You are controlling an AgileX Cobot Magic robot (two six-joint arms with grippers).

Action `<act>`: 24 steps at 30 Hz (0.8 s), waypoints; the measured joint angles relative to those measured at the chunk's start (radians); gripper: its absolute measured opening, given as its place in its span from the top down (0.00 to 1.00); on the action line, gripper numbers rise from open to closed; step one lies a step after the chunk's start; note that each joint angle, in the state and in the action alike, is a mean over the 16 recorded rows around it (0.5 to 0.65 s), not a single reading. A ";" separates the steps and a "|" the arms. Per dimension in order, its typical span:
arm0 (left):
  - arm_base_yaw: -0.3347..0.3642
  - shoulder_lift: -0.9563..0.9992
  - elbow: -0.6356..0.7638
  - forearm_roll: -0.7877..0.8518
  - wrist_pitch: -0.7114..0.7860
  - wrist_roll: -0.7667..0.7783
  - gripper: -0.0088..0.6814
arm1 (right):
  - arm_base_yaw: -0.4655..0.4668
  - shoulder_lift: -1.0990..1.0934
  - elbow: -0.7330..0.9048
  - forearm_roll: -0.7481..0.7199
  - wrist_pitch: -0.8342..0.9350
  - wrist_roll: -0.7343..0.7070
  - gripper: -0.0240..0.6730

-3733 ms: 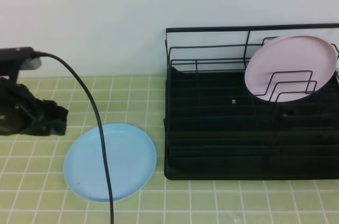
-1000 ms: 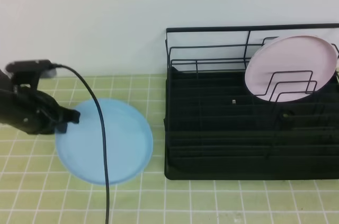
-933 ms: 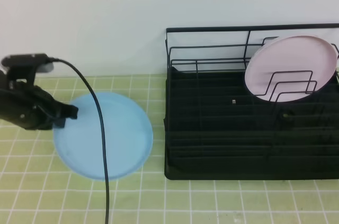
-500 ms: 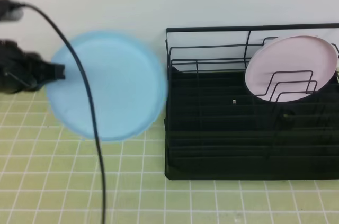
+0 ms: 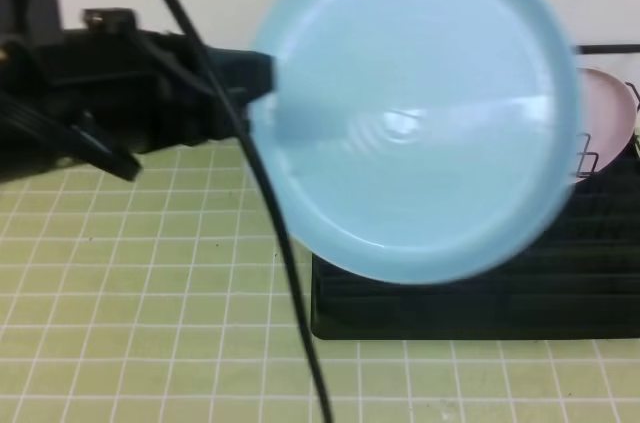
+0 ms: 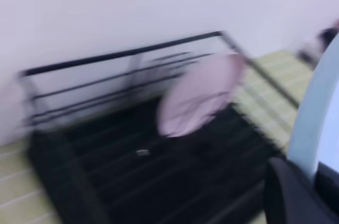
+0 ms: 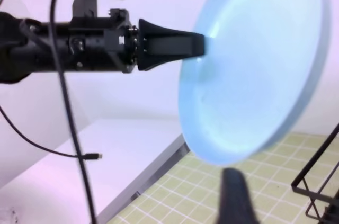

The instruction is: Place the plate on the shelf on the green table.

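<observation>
Blue plate: the light blue plate (image 5: 415, 108) is up in the air, clear of the green table (image 5: 150, 283), hanging over the left part of the shelf (image 5: 470, 308) and tipped toward the camera.
Left gripper: the left gripper (image 5: 262, 78) is clamped on the plate's left rim, fingers pinched together on the edge; the left wrist view shows the rim (image 6: 312, 123) edge-on between the dark pads.
Right gripper: only one dark finger (image 7: 235, 197) pokes up at the bottom of its own view, below the plate (image 7: 254, 65) and not touching it; whether the jaws are apart I cannot tell.
Doing it well: my read is carry and align. Turn the plate edge-down, line it up with a free slot between the wire dividers, lower until the rim sits on the tray, then release.
Watch out: a rim pinch on slick plastic could swing or slip, so slow travel looks wise; steer clear of the pink plate (image 6: 198, 94) standing at the far right of the rack.
Materials: smooth, glossy plastic plate, round with a shallow raised rim; thin black wire rack on a ribbed black tray; small yellow-green tiles with white grout.
Cable: a black cable (image 5: 280, 243) droops across the front.
</observation>
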 joint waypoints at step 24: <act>-0.378 0.001 0.001 -0.128 -0.169 0.213 0.97 | 0.000 0.011 -0.014 0.108 -0.089 -0.025 0.68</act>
